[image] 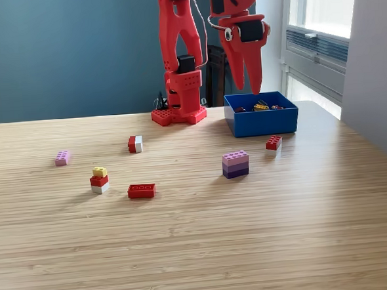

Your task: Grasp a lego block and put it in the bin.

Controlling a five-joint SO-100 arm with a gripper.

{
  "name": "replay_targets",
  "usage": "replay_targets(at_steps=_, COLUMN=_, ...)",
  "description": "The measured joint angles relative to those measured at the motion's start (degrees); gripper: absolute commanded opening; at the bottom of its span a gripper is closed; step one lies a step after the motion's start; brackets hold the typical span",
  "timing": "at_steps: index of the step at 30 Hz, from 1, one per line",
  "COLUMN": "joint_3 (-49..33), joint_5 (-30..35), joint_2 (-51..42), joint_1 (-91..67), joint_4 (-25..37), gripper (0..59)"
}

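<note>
No brand, label or writing can be read anywhere in the exterior view. The pale, wood-grained worktop (pixel 200 250) fills the lower part of the view; behind it stands a dull teal wall, with a bright window and a white wall at three o'clock. The red plastic robot arm (pixel 182 60) stands on its base at twelve o'clock, at the far edge of the worktop. Its tool (pixel 249 82) hangs pointing down just above the far side of the open-topped rectangular blue plastic bin (pixel 262 122); the red fingers look partly open with nothing between them. The bin sits at about one o'clock, just beside the arm's base, and holds a few small blocks in red, yellow and dark colours. Loose on the worktop lie a pink-and-purple stacked block (pixel 235 164) near the centre, a flat red brick (pixel 142 191) at seven o'clock, a yellow-red-white stack (pixel 100 180) beside it, a red-and-white block (pixel 135 144), a small red-and-white block (pixel 273 143) near the bin, and a small pink brick (pixel 62 157) at nine o'clock.
</note>
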Motion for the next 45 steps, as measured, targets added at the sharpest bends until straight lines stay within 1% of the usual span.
replay_targets(at_steps=5, joint_3=1.67, joint_5=-0.53, joint_2=0.00, joint_1=0.62, joint_4=0.00, gripper=23.8)
replay_targets(at_steps=12, joint_3=1.93, joint_5=-0.97, joint_2=0.00, joint_1=1.58, joint_4=0.00, gripper=24.0)
replay_targets(at_steps=17, joint_3=1.93, joint_5=-0.53, joint_2=0.00, joint_1=1.58, joint_4=0.00, gripper=23.8)
replay_targets(at_steps=24, joint_3=3.34, joint_5=1.93, joint_2=0.00, joint_1=3.52, joint_4=-0.09, gripper=24.4)
replay_targets(at_steps=28, joint_3=5.10, joint_5=2.20, joint_2=0.00, joint_1=7.82, joint_4=-3.25, gripper=24.8)
replay_targets(at_steps=35, joint_3=10.02, joint_5=0.97, joint_2=0.00, joint_1=20.83, joint_4=-11.60, gripper=25.6)
replay_targets(at_steps=40, joint_3=13.71, joint_5=-3.34, joint_2=0.00, joint_1=29.62, joint_4=-17.67, gripper=26.1)
replay_targets(at_steps=45, joint_3=17.49, joint_5=-7.29, joint_2=0.00, joint_1=35.16, joint_4=-24.35, gripper=26.7)
